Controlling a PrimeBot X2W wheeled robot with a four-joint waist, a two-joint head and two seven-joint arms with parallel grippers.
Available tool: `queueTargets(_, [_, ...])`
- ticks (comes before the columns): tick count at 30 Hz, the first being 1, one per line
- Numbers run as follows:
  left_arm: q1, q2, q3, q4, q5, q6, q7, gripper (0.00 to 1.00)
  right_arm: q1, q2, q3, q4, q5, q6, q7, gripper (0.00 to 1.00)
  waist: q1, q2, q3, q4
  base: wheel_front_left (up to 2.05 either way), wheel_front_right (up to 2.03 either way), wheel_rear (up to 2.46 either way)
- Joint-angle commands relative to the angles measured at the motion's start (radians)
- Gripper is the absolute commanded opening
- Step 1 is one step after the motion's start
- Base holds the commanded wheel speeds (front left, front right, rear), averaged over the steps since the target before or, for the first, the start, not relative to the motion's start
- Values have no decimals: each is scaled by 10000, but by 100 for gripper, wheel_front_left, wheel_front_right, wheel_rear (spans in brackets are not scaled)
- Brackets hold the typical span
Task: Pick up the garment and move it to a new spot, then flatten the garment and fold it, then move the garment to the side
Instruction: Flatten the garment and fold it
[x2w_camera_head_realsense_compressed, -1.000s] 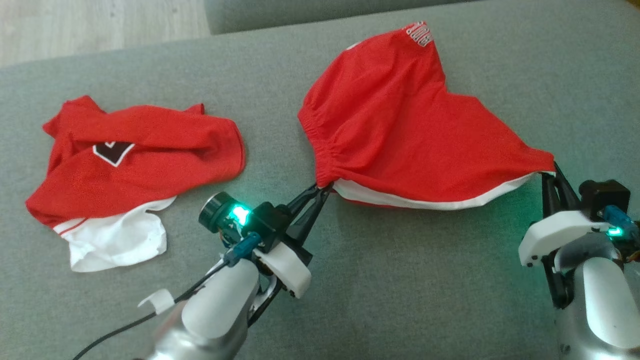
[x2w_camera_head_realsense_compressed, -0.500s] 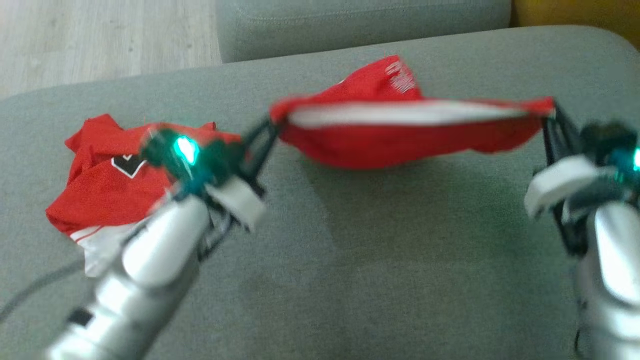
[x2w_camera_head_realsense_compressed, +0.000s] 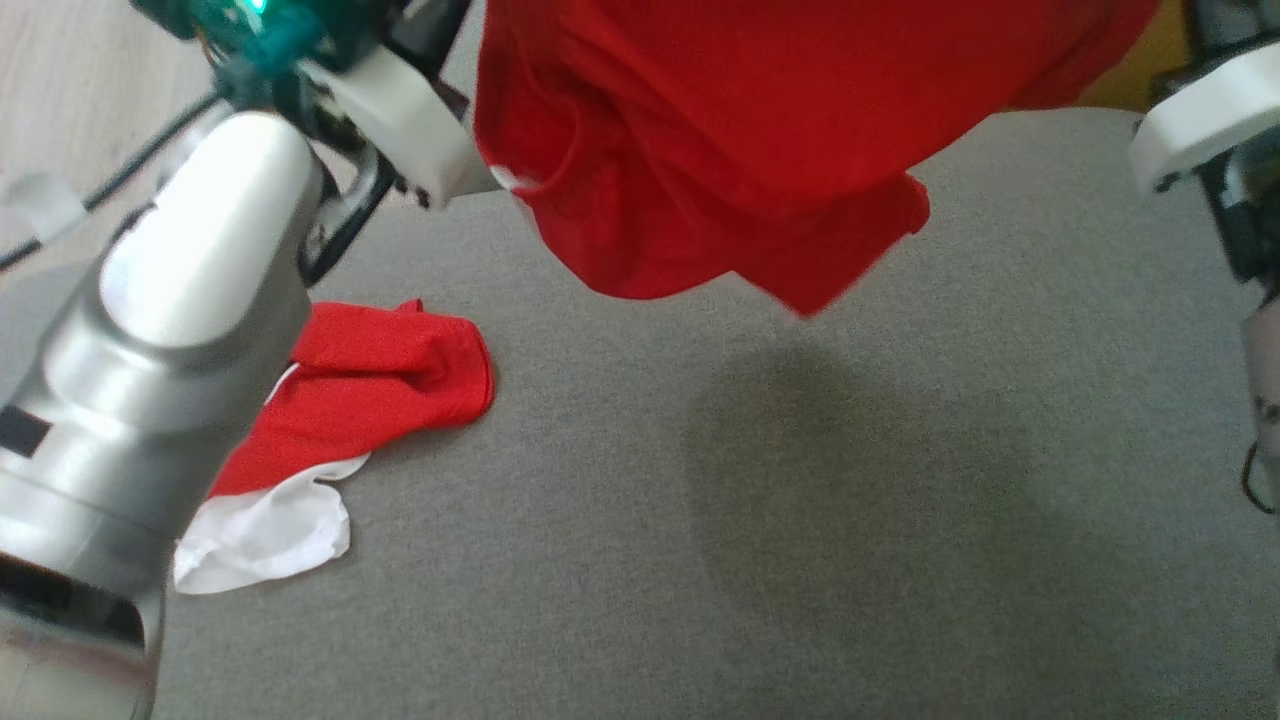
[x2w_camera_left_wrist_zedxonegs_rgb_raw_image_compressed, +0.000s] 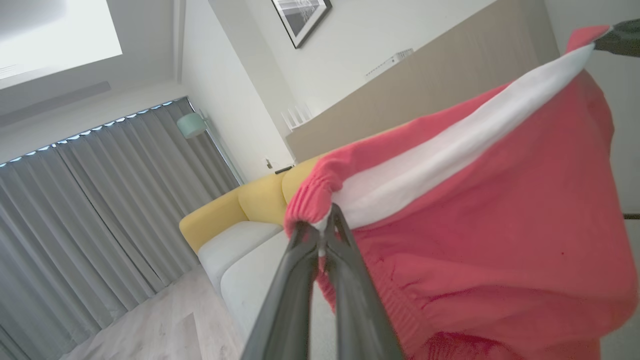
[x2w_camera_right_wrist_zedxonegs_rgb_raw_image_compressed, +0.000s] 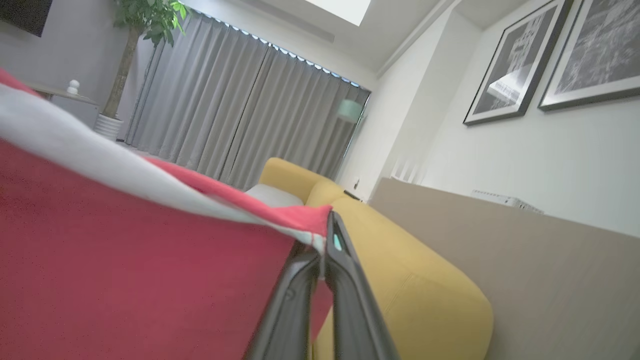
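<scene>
The garment (x2w_camera_head_realsense_compressed: 720, 150) is a pair of red shorts with a white band, hanging in the air above the grey cushion (x2w_camera_head_realsense_compressed: 800, 560). In the left wrist view my left gripper (x2w_camera_left_wrist_zedxonegs_rgb_raw_image_compressed: 325, 222) is shut on the gathered waistband corner of the garment (x2w_camera_left_wrist_zedxonegs_rgb_raw_image_compressed: 475, 240). My right gripper (x2w_camera_right_wrist_zedxonegs_rgb_raw_image_compressed: 325, 237) is shut on the opposite corner of the garment (x2w_camera_right_wrist_zedxonegs_rgb_raw_image_compressed: 125, 260), next to the white band. The cloth is stretched between the two grippers and sags below them. In the head view my left arm (x2w_camera_head_realsense_compressed: 200, 270) rises at the left and my right wrist (x2w_camera_head_realsense_compressed: 1200, 120) at the upper right.
A second red and white garment (x2w_camera_head_realsense_compressed: 390, 380) lies crumpled on the cushion at the left, partly behind my left arm. The hanging shorts cast a shadow (x2w_camera_head_realsense_compressed: 850, 480) on the cushion's middle. Wooden floor (x2w_camera_head_realsense_compressed: 60, 120) shows beyond the cushion's far left edge.
Both grippers have lifted the shorts off the cushion and high into the air, still gripping the same corners. The head view has also shifted.
</scene>
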Motion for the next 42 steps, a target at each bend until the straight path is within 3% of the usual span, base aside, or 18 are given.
queueTargets(1, [-598, 377, 291, -173, -127, 21, 17, 0, -258, -98, 203, -290, 72, -7, 171, 0, 1, -1, -85, 57, 0, 0, 0])
queueTargets(5, [-168, 477, -512, -546, -893, 21, 376, 0, 250, -491, 576, -537, 614, -7, 1138, 0, 1, -1, -191, 128, 0, 0, 0])
queueTargets(12, [293, 1062, -306, -1062, -1395, 58, 495, 0, 1202, -818, 117, -1675, 629, -7, 1520, 0, 1, -1, -144, 193, 0, 0, 0])
queueTargets(21, [237, 1637, -398, -1628, -2126, 37, 1807, 0, 1149, -1056, 508, -2236, 1212, -7, 2446, 0, 1, -1, 808, 96, 0, 0, 0])
queueTargets(25, [-956, 1800, -362, -1147, -1721, 33, 1829, 0, -478, -924, 957, -1299, 1263, -7, 2097, 0, 1, -1, 1861, -129, 0, 0, 0])
queueTargets(31, [-3053, 1344, -214, 159, -1040, 99, 1294, 0, -3290, -361, 1093, 723, 871, -7, 1040, 0, 1, -1, 3229, -209, 0, 0, 0])
queueTargets(34, [-3908, 1014, 67, 1183, -796, 431, 335, 0, -4692, 93, 1076, 2178, -2, -7, -59, 0, 1, -1, 3501, -308, 0, 0, 0])
queueTargets(39, [-4904, 575, 309, 2397, -619, 612, -1037, 0, -6345, 867, -98, 3862, -1377, -7, -1733, 0, 1, -1, 3982, -501, 0, 0, 0])
queueTargets(42, [-4999, 283, 380, 2964, -682, 571, -1790, 0, -6451, 1231, -872, 4554, -2243, -7, -2405, 0, 1, -1, 4156, -511, 0, 0, 0])
